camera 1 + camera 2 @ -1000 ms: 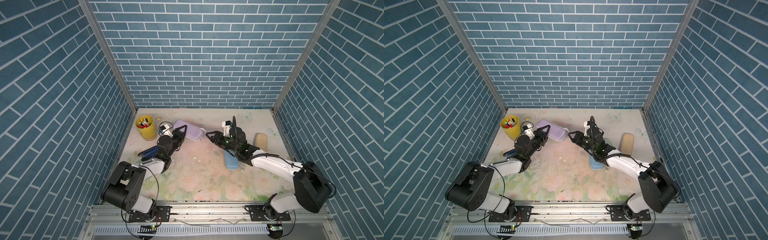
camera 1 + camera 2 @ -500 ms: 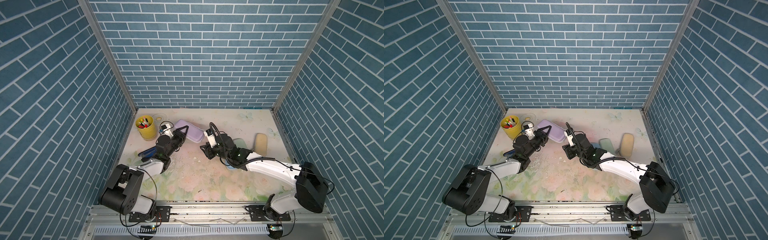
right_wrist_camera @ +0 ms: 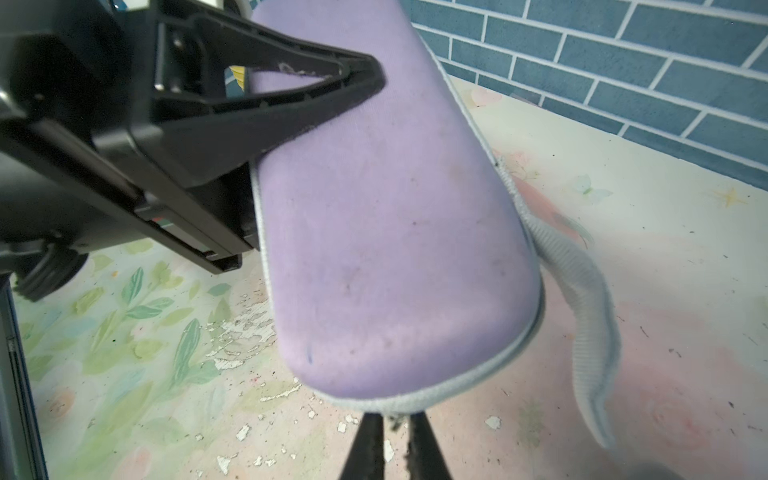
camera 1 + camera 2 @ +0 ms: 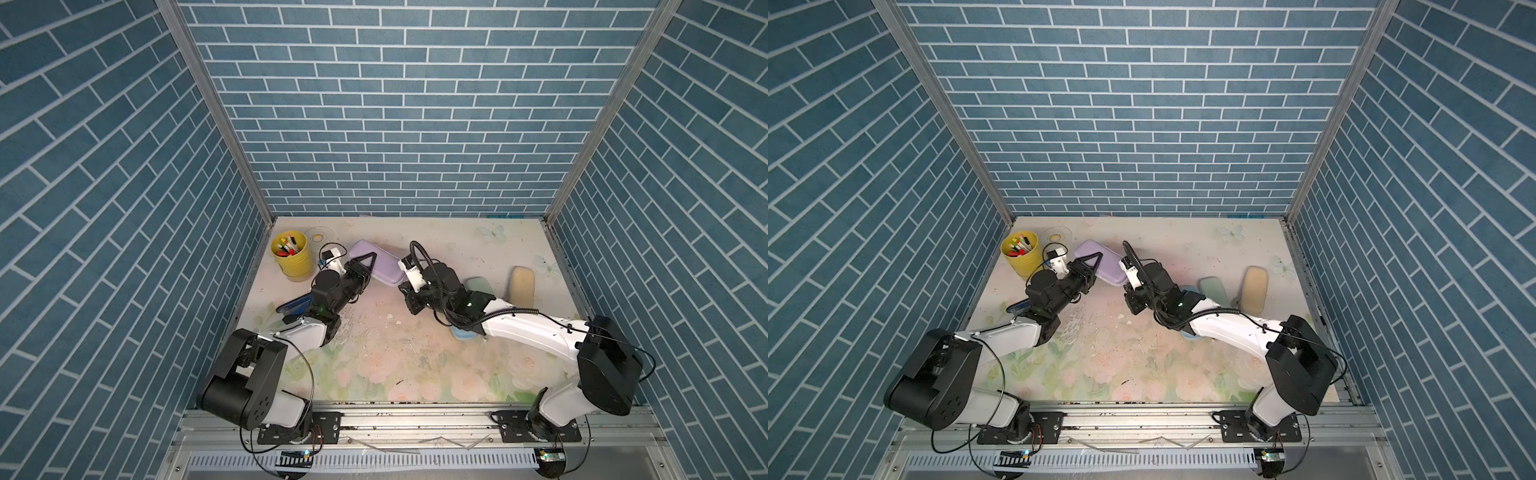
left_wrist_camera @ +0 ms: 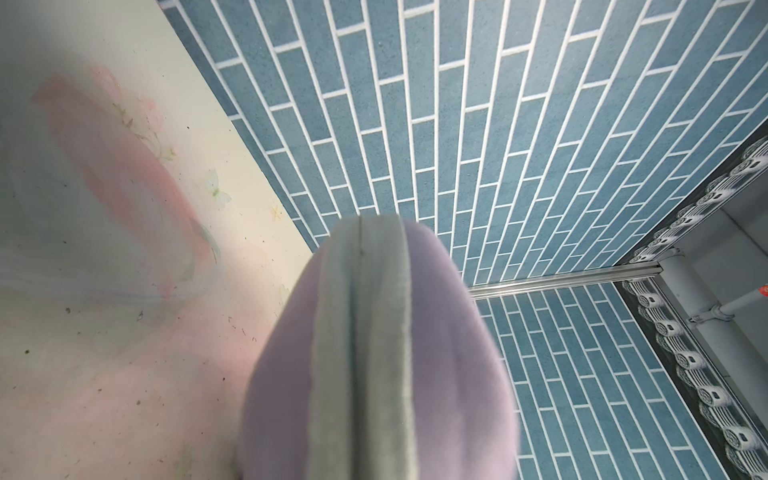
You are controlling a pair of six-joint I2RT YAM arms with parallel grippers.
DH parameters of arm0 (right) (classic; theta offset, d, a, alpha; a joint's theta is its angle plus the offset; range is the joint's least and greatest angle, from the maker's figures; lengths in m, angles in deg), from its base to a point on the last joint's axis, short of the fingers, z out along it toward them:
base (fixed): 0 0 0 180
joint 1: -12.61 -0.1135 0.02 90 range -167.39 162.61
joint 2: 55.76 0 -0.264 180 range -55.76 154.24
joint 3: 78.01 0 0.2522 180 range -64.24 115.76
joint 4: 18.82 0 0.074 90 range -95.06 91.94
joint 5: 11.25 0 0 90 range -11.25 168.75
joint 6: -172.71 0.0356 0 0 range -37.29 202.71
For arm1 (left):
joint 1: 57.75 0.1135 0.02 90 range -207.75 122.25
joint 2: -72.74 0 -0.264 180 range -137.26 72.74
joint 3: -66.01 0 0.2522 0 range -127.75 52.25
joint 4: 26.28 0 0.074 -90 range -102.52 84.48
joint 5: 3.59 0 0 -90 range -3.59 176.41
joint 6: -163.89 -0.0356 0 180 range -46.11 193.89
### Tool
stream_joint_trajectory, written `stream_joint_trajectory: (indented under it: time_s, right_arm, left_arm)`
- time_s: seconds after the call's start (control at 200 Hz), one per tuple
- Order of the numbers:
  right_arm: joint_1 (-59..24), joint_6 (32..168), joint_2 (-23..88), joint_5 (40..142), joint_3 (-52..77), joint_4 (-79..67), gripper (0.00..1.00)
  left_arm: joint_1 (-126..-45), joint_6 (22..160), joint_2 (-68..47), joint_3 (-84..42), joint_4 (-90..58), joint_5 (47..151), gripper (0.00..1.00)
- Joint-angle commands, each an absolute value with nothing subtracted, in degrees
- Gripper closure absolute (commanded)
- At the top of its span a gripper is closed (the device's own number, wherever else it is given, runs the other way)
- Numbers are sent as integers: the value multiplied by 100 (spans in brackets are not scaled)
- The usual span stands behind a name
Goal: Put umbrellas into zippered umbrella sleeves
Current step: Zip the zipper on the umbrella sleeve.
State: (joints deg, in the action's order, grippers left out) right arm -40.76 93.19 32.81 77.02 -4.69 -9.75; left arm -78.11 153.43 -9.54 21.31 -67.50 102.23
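My right fingers (image 3: 368, 444) are almost shut at the zip seam of the lilac sleeve (image 3: 386, 228), a detail only the right wrist view shows. My left gripper (image 4: 371, 259) clamps the same sleeve, near the yellow cup (image 4: 292, 259).

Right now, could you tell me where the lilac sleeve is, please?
In both top views the lilac sleeve is toward the table's back left, just right of the yellow pen cup, gripped by the left gripper.
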Motion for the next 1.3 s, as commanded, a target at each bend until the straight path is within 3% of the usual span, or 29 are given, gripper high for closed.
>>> stream_joint_trajectory:
  time_s: [0.0, 0.04, 0.46, 0.725, 0.91, 1.075, 1.165, 1.295]
  right_arm:
    - [-4049, 9086, 3245, 7642, -354, -1262, 96]
    - [-4031, 9027, 3199, 7582, -401, -1241, 100]
    - [-3165, 8106, 2896, 7165, -465, -798, 100]
    - [-3112, 7879, 2814, 7563, -448, -725, 100]
    - [-3120, 7521, 2659, 7467, -494, -563, 100]
    - [-3086, 7556, 2631, 7527, -267, -20, 100]
    - [-2795, 8264, 2464, 7879, -112, 803, 74]
    - [-2279, 8897, 1718, 7992, -617, 899, 59]
  left_arm:
    - [-7841, 15361, -845, 1988, -7070, 10490, 69]
    - [-7812, 15373, -841, 1986, -7049, 10543, 70]
    - [-7515, 14597, -769, 1246, -5022, 12711, 79]
    - [-7523, 13904, -1114, 661, -4216, 13888, 92]
    - [-7667, 12900, -1207, 215, -3192, 14260, 100]
    - [-7805, 12352, -1409, -9, -2682, 14386, 100]
    - [-7744, 11885, -1567, -90, -2172, 14147, 99]
    - [-8109, 11745, -2123, -146, -2280, 13889, 98]
